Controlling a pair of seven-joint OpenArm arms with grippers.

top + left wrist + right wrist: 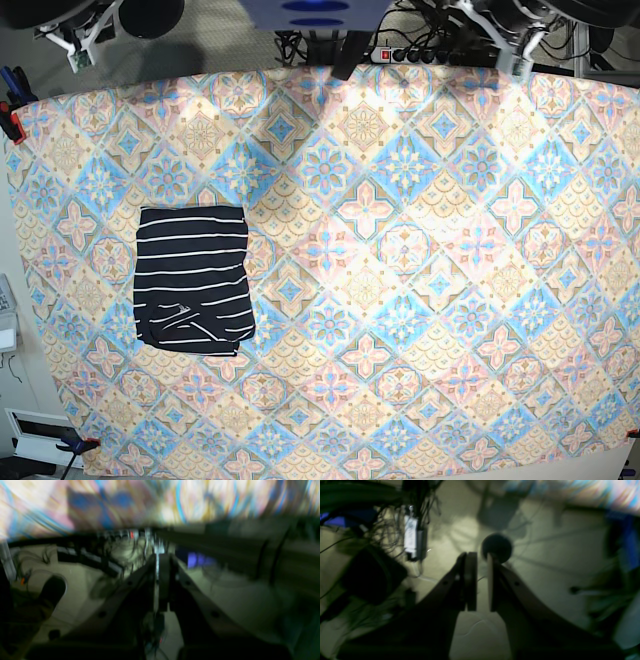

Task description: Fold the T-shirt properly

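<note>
The tablecloth [420, 300] is covering nearly the whole base view, a smooth flat sheet printed with pastel blue, orange and pink tiles, and its edges are running just inside the frame on all sides but the right. Red clamps [12, 120] are pinching it at the left edge, far and near. Most of that surface is lying bare, giving wide open room across the middle and right.

Sitting on the left half is the T-shirt [193, 278], soft dark fabric with thin white stripes, folded into a compact, roughly rectangular packet. Its far and side edges are looking straight; the near edge is showing a slight rumple where stripes are bending. It is lying well in from the tablecloth's left edge.

The arms are pulled up past the far edge, both wrist views badly blurred. The left gripper [158, 562] is pointing at the floor with its dark flat fingers pressed nearly together, holding nothing. The right gripper [482, 580] is showing a narrow gap between its flat pads, empty too, over pale floor and tangled cables [395, 530].
</note>
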